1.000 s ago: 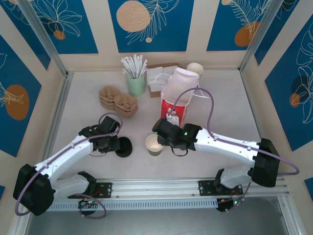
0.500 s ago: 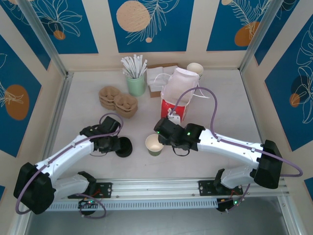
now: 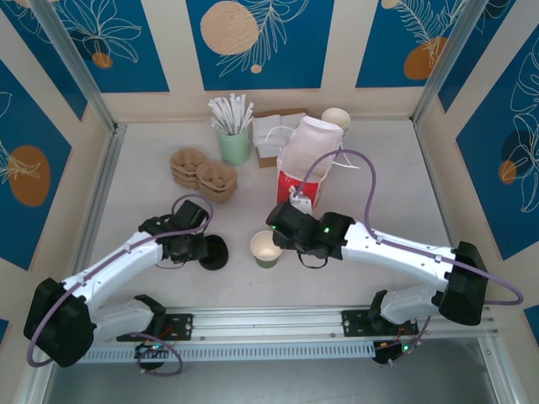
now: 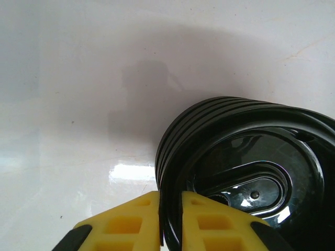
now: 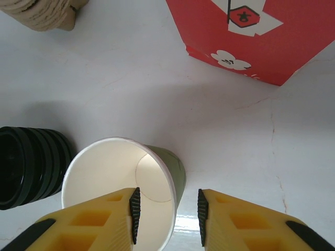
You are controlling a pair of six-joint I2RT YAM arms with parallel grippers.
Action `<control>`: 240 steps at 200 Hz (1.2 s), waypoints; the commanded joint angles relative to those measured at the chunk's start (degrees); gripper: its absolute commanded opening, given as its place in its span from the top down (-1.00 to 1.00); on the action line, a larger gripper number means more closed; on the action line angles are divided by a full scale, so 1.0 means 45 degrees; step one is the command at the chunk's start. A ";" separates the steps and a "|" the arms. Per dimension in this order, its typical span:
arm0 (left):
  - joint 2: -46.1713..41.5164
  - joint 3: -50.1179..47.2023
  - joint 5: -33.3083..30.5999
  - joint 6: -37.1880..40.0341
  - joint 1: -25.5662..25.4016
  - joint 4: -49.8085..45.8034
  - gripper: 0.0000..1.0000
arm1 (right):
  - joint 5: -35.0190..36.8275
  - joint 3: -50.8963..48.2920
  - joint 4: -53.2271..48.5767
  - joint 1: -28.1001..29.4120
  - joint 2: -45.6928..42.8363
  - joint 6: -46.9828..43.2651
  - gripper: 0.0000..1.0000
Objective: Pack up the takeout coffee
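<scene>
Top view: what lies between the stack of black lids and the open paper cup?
Nothing: the top view shows bare table between the stack of black lids and the open paper cup.

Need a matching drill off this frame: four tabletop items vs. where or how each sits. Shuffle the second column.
Items:
1. paper cup
2. black lids
3. paper bag
4. green straw holder

States:
A. red and white, upright just beyond the right arm's wrist
B. stacked, top rim pinched by the left gripper
C. at the back of the table, full of white sticks
D. lidless, standing below the right gripper fingers, which stand apart

Pairs: 1-D, 2-B, 3-A, 4-C
</scene>
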 commanded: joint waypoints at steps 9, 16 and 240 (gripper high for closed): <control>-0.0472 0.0848 -0.0558 -0.0186 -0.0260 -0.0964 0.73 | -0.0554 0.0570 0.0327 -0.0041 -0.0428 -0.0459 0.24; -0.0536 0.1022 -0.0619 -0.0167 -0.0287 -0.1127 0.73 | -0.0844 0.0713 0.0487 -0.0041 -0.0391 -0.0628 0.24; -0.0498 0.5490 -0.0898 -0.0731 -0.2113 -0.3279 0.74 | -0.4655 0.4715 0.0946 0.0258 0.2438 -0.2019 -0.05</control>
